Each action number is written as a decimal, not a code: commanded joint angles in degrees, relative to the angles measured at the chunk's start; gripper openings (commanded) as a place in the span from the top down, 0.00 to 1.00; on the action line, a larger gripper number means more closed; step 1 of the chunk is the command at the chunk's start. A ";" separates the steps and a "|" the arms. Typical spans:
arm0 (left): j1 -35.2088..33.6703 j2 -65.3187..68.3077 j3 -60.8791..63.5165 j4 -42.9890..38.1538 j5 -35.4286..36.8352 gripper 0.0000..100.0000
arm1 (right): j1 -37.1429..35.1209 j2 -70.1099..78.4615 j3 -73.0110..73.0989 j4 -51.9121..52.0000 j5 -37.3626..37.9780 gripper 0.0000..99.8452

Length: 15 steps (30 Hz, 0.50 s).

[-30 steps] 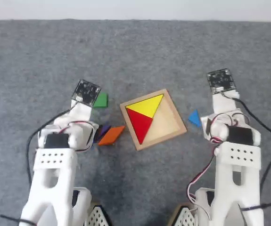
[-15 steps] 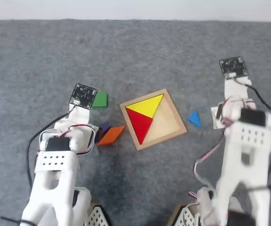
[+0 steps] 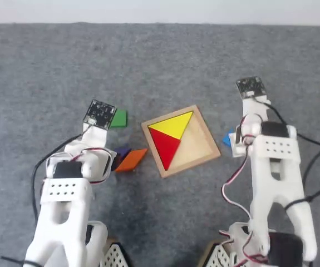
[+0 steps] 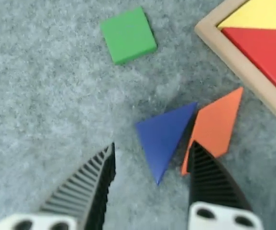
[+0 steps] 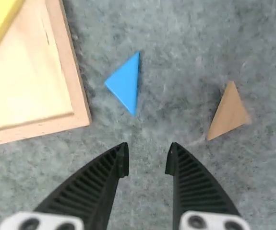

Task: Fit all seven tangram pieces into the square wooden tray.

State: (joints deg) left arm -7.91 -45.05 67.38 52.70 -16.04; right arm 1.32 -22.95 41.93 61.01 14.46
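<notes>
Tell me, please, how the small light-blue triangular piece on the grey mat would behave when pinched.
The small light-blue triangular piece looks flat and hard-edged, so it should stay stiff and is probably light. It lies flat on the fuzzy grey mat, so it should not roll, though its low edges may be hard for the right hand to catch.

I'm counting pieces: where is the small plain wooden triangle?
The plain wooden triangle lies on the grey carpet ahead of the right gripper in the right wrist view, beside the light blue triangle.
</notes>
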 commanded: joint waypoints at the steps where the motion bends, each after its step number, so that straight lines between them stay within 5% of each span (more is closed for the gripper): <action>1: 0.53 2.55 -10.42 10.73 -5.19 0.77 | 1.89 -5.23 4.66 -4.09 0.97 0.85; 7: 6.86 12.13 -18.86 21.01 -14.77 0.77 | 4.88 -8.75 14.42 -10.42 1.49 0.84; 15: 18.73 24.00 -19.30 14.51 -13.98 0.77 | 11.65 -11.91 22.51 -14.90 6.15 0.84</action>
State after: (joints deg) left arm 6.59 -25.54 50.95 71.43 -30.64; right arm 10.37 -32.09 63.03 49.23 19.47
